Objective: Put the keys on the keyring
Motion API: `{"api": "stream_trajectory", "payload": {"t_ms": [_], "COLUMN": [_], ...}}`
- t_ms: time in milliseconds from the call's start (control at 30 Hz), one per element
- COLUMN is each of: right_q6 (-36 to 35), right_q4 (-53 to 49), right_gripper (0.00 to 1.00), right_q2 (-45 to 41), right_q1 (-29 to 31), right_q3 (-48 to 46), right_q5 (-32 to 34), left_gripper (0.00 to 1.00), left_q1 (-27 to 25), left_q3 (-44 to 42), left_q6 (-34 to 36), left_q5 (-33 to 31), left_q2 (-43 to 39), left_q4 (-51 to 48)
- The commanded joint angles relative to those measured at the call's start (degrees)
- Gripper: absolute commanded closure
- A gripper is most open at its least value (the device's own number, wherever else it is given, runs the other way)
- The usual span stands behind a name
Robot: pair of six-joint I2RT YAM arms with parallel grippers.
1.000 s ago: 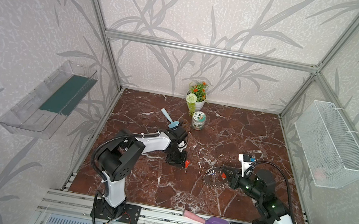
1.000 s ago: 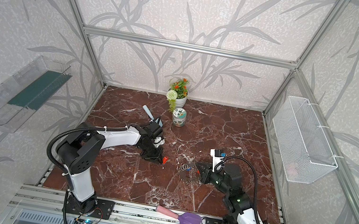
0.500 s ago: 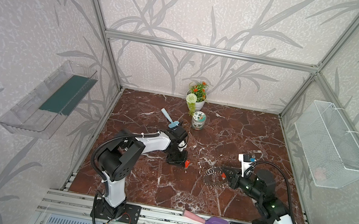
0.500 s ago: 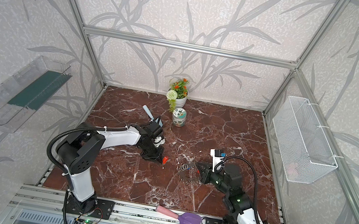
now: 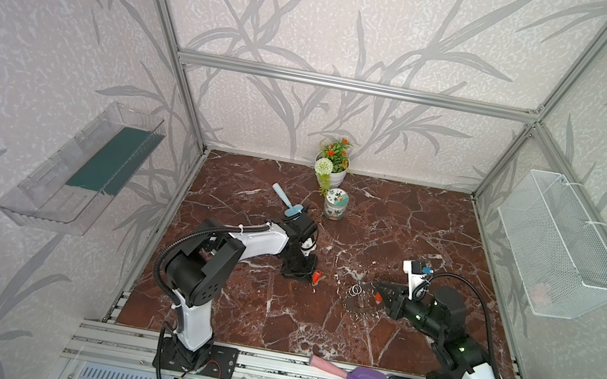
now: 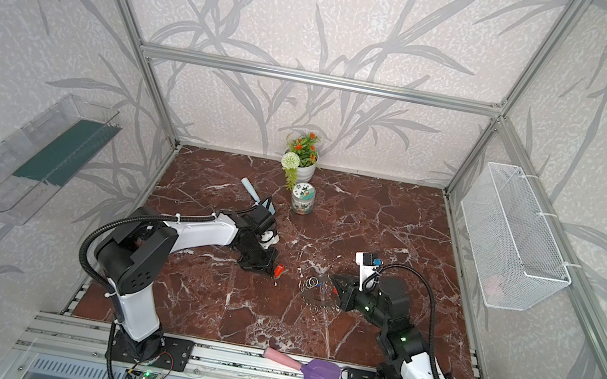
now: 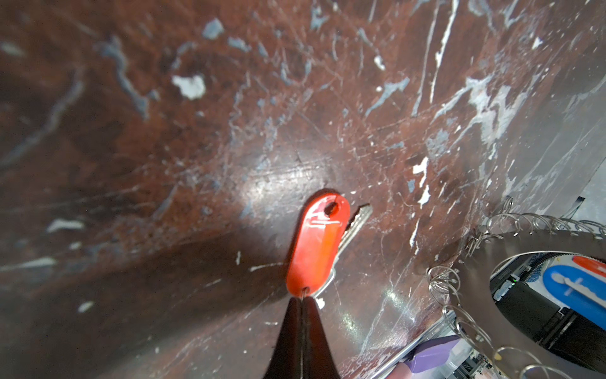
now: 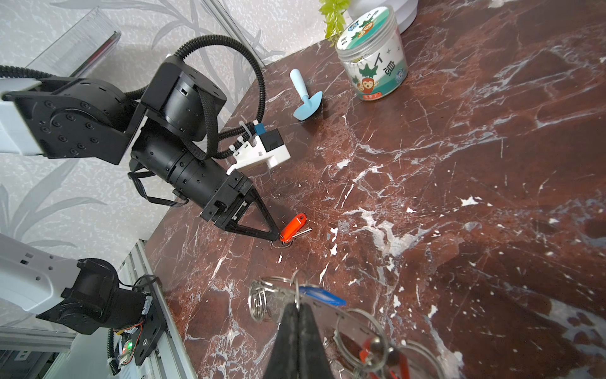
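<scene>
A red-orange key [image 7: 316,242] lies on the marble floor. My left gripper [image 7: 303,300] is shut on the thin wire loop at the end of its plastic head; in both top views that gripper [image 5: 310,279] is low at mid-floor. The grey keyring [image 8: 331,320], edged with wire split rings, sits to the right [image 5: 361,304] and looks tilted up off the floor in the left wrist view [image 7: 524,256]. My right gripper [image 8: 298,306] is shut on one of its split rings. A blue key [image 8: 323,295] lies against the keyring beside the fingertips.
A light blue trowel [image 5: 287,202], a patterned cup [image 5: 334,203] and a flower pot [image 5: 334,162] stand behind the left arm. A purple trowel [image 5: 353,378] lies on the front rail. A wire basket [image 5: 561,248] hangs on the right wall, a clear shelf [image 5: 82,164] on the left.
My left gripper's jaws have closed onto the red key's wire loop. Both arms have hardly moved, and the right gripper's hold on the keyring is the same.
</scene>
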Motion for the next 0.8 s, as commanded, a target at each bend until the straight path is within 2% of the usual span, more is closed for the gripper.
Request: {"api": "stream_trajectory", "payload": {"t_ms": [0,233,467,600,767], "right_q6": [-0.8,-1.5,-3.3,-5.0,-9.0], "right_q4": [0.8,5.1,12.7,19.1,24.8], "right_gripper": [1.0,1.0,1.0,1.0,1.0], "right_q2": [-0.4,1.1,3.0,4.2,5.2], "right_q1": [0.3,0.2,0.4,1.1,3.2], "right_q3": [-0.9,-0.9,-1.0,-1.2,-1.2], "right_q5": [-0.1,0.7,-0.2,-0.7,-0.2], "left_gripper": [1.0,1.0,1.0,1.0,1.0], "left_q1": [-0.1,-0.3,-0.5,-0.5,-0.7], "left_q3": [-0.7,-4.5,-9.6,-11.7,-10.2], "left_q6": [-0.7,-0.7,3.9,6.5,10.0], "left_q5": [-1.3,-9.1,-13.7,-13.0,-11.0], "left_q2": [-3.1,-16.4,-34.1,-43.0,-48.7], "left_q4": [0.3,0.3,2.1,5.3,5.0]}}
